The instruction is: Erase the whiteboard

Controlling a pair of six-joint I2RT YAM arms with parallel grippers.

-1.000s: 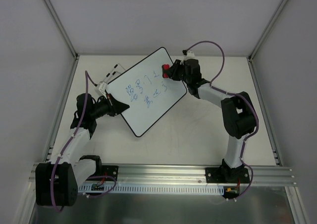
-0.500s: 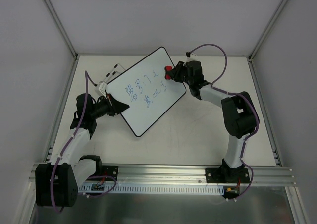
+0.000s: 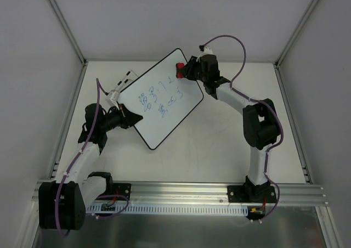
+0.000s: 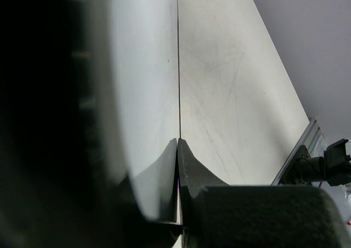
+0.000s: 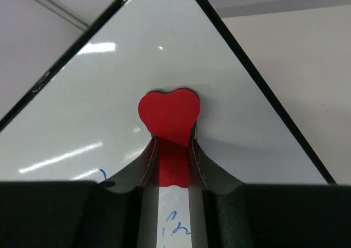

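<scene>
The right gripper (image 3: 185, 71) is closed on a small red heart-shaped eraser (image 5: 167, 113), which is pressed against the large white rectangular, black-rimmed whiteboard (image 3: 156, 130) directly ahead of its fingers, just inside a corner. The left gripper (image 3: 133, 118) is clamped tight on the board's opposite edge. The blue scribbles (image 3: 162, 97) lie between the two grippers.

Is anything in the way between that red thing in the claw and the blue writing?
Nothing visible. The right gripper holds the red eraser at the far corner of the whiteboard; only bare board lies between it and the blue scribbles. The left gripper clamps the board's left edge, off the writing.
</scene>
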